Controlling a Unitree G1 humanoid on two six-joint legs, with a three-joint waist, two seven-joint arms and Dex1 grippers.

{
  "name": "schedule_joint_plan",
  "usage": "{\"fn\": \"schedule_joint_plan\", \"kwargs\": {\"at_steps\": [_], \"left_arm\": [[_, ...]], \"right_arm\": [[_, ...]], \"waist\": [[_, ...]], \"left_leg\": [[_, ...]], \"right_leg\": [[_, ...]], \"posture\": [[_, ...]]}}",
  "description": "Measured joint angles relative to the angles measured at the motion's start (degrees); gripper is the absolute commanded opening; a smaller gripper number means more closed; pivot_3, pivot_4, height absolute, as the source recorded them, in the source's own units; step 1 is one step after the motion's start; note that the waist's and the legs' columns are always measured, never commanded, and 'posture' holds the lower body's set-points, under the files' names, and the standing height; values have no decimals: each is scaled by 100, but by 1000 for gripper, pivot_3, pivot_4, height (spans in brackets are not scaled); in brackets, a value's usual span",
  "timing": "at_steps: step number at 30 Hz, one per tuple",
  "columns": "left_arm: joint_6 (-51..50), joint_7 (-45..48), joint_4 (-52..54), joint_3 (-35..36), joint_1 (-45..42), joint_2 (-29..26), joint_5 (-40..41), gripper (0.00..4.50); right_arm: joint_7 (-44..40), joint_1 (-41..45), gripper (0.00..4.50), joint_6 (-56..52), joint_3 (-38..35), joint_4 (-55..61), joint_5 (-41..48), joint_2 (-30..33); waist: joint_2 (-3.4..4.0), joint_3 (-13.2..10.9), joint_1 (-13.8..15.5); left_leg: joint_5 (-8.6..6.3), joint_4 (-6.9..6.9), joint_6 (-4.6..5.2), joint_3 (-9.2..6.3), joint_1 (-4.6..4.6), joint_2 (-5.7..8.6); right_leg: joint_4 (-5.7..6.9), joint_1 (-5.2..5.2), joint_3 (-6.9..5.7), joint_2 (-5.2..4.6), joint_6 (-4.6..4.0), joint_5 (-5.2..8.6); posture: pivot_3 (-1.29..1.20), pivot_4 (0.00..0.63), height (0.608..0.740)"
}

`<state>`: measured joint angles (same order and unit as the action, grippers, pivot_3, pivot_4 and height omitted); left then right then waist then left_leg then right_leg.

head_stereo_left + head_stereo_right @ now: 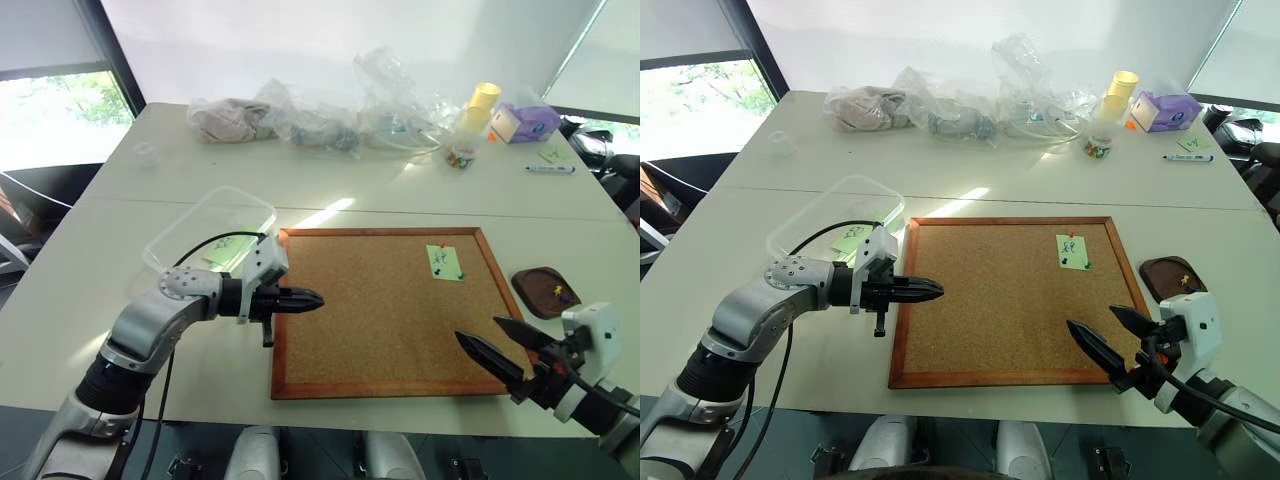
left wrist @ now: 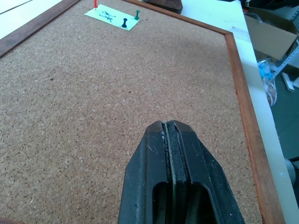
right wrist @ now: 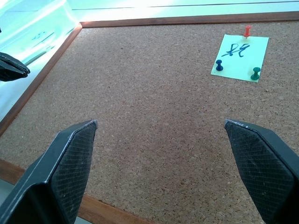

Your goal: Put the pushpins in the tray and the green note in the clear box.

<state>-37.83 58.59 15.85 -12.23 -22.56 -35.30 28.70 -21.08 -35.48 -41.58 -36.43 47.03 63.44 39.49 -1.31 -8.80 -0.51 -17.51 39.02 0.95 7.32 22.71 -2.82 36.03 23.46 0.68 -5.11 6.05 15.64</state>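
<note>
A pale-green note (image 1: 442,261) with black scribbles lies on the corkboard's far right part. A red pushpin (image 3: 247,31), a blue one (image 3: 219,65) and a green one (image 3: 255,73) hold it down. The dark-brown oval tray (image 1: 525,280) sits right of the board with a yellow pin (image 1: 558,290) and a blue pin inside. The clear box (image 1: 200,205) stands off the board's far left corner with a green paper (image 1: 225,250) in it. My left gripper (image 1: 310,299) is shut and empty, over the board's left edge. My right gripper (image 1: 478,328) hangs open over the near right corner.
The wood-framed corkboard (image 1: 385,320) fills the table's middle. Along the back lie wrinkly plastic bags (image 1: 320,125), a jar of pins (image 1: 460,155), a yellow roll (image 1: 483,100), a purple box (image 1: 525,122) and a marker (image 1: 550,169). A small cup (image 1: 146,153) stands at the far left.
</note>
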Motion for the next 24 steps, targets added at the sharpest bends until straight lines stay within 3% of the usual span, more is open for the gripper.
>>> {"fn": "schedule_joint_plan", "kwargs": {"at_steps": [17,24], "left_arm": [[148,221,-279,-6,-60,162,-64,15],[511,376,-1253,-161,-1042,338,-499,15]], "right_arm": [[157,25,4500,41,58,1,-19,-68],[463,238,4500,48,101,-9,-250,-27]], "waist": [[0,0,3],[0,0,5]], "left_leg": [[0,0,0,0,1,0],[-1,1,2,0,4,4]], "right_leg": [[0,0,-1,-2,0,0],[-2,2,-2,2,0,0]], "posture": [[0,150,740],[0,150,740]]}}
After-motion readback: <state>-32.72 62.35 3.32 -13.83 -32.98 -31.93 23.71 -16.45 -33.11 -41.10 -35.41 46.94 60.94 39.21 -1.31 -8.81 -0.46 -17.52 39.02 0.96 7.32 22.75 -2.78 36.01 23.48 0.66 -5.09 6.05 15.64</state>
